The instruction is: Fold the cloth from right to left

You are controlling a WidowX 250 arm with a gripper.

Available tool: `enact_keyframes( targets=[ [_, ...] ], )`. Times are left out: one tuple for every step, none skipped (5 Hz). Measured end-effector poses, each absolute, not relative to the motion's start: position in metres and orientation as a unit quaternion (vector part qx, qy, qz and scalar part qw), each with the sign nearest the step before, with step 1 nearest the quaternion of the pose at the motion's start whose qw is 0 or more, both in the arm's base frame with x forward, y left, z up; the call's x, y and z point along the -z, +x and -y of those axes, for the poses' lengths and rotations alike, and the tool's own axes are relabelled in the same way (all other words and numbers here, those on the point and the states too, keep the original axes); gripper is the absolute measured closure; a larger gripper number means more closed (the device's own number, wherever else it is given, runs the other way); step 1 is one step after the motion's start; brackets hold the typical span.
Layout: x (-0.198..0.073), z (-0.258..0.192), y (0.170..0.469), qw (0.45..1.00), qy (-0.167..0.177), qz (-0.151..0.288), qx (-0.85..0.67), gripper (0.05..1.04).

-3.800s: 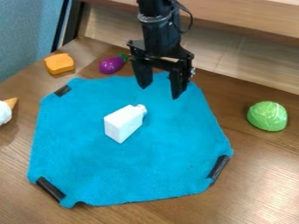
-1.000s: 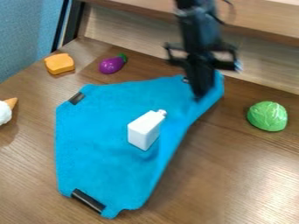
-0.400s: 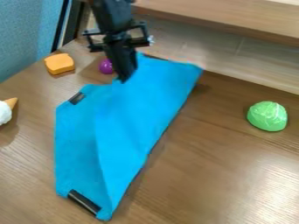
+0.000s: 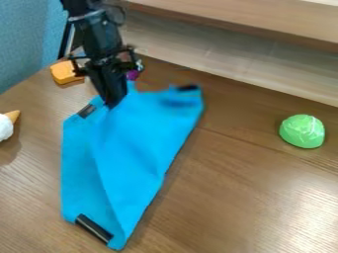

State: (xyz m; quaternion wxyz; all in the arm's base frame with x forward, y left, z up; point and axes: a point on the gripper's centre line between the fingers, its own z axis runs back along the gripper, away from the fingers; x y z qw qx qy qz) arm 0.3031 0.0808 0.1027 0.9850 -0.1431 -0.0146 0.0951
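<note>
The gripper [image 4: 113, 105] is at the upper left of the camera view, low over the cloth's upper left part, and shut on an edge of the cloth. The blue cloth [image 4: 142, 141] lies folded over itself, its right part laid across the left one, with a diagonal right side. Black corner patches show at its upper left, bottom and upper right. The white bottle is hidden, covered by the folded part.
An orange block [image 4: 64, 72] is just left of the arm, and a purple eggplant [image 4: 133, 74] sits partly behind it. A green cabbage [image 4: 302, 131] is at the right, an ice cream toy [image 4: 6, 126] at the left edge. A wooden ledge [image 4: 251, 29] runs along the back.
The gripper moved right, took hold of the cloth's right side, then swung left and lower with it. The right part came over the left, covering the white bottle. The cloth's upper right corner dropped.
</note>
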Motion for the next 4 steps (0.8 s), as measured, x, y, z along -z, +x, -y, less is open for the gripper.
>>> enact_keyframes(
  targets=[
    [-0.096, -0.088, 0.3, 0.983, -0.145, 0.008, -0.11, 0.581],
    [-0.093, -0.089, 0.3, 0.982, -0.147, 0.002, -0.117, 0.271],
    [-0.094, -0.088, 0.299, 0.982, -0.148, -0.001, -0.12, 0.081],
    [-0.102, -0.078, 0.31, 0.984, -0.146, 0.007, -0.107, 0.083]
  ],
)
